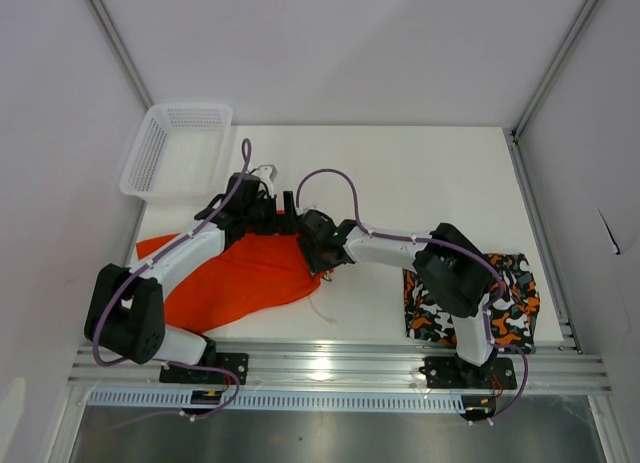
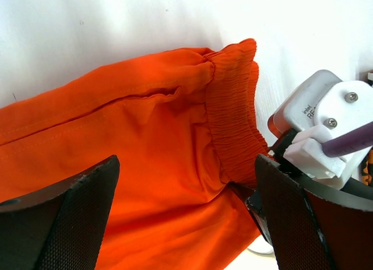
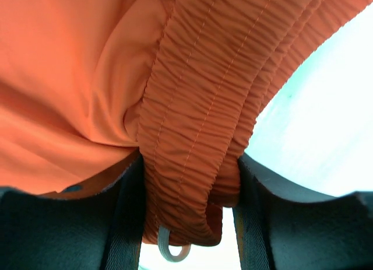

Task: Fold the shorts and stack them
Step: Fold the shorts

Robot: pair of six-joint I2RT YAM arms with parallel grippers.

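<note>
The plain orange shorts (image 1: 240, 278) lie spread at the front left of the table, waistband toward the middle. My right gripper (image 1: 318, 251) is shut on the gathered elastic waistband (image 3: 192, 136); a white drawstring loop (image 3: 172, 251) hangs below the pinch. My left gripper (image 1: 280, 211) is open just above the same waistband end, its jaws wide apart over the orange cloth (image 2: 157, 141) and holding nothing. The right gripper's camera housing (image 2: 326, 124) sits close beside it. The patterned shorts (image 1: 515, 303) lie folded at the front right, partly hidden under the right arm.
A white mesh basket (image 1: 180, 148) stands at the back left corner, partly off the table. A loose white drawstring (image 1: 322, 308) trails on the table by the orange shorts. Metal frame posts and grey walls close in the sides.
</note>
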